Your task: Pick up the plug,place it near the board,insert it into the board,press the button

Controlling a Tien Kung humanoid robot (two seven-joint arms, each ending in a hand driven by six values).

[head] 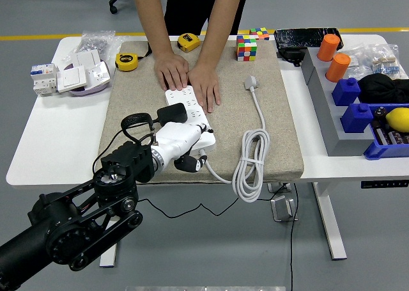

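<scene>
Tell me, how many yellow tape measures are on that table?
2. One tape measure lies at the mat's far left corner; the other tape measure sits at the mat's far edge, between the person's arms. None seems hidden.

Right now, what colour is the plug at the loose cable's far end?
Light grey-white, like its cable; the three-pin plug shows best in the head view.
</scene>
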